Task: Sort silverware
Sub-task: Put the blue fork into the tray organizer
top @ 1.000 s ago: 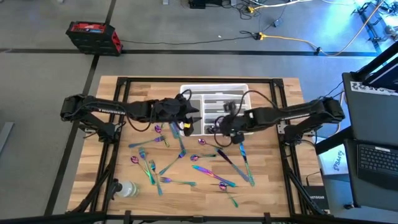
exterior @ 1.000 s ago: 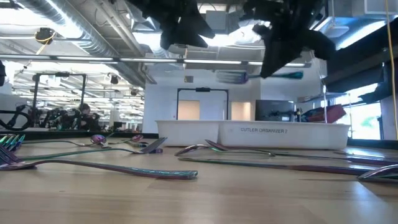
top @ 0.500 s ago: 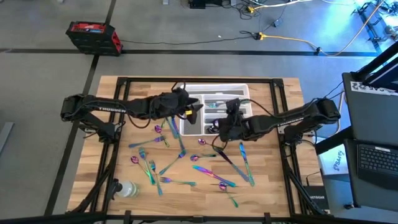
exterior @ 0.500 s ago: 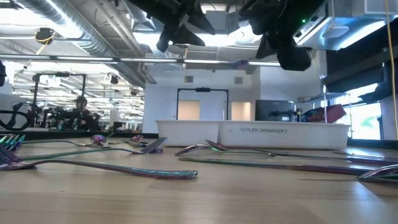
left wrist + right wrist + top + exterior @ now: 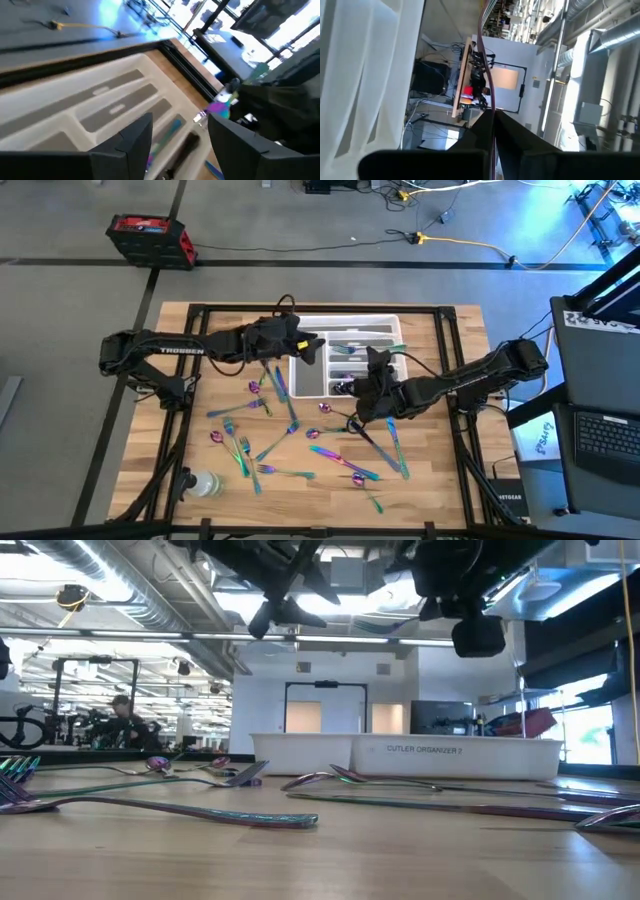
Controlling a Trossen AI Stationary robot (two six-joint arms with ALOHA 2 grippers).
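Silverware (image 5: 300,442) lies scattered over the wooden surface (image 5: 440,490), most of it on the near side of both claws: forks and spoons below the left claw (image 5: 312,348), knives and longer pieces just beneath and beside the right claw (image 5: 368,362). A few iridescent pieces already rest inside the white tray (image 5: 345,328), which sits under and just beyond the two claws.

The left claw hangs over the tray's left compartments; its wrist view shows the two dark fingers (image 5: 127,145) spread well apart with nothing between them, and the tray's slots directly ahead, one holding a teal handle (image 5: 170,131).

The right claw sits at the tray's near right corner. In its wrist view the fingers (image 5: 512,132) are pressed together on a slim utensil (image 5: 487,65), a thin metal stem running forward out of the pinch; which kind of piece it is I cannot tell.

From table height, both claws hang above the tray (image 5: 400,755), with long pieces (image 5: 180,810) lying flat in the foreground. A clear bottle (image 5: 203,483) lies far from both claws at the surface's near left corner.
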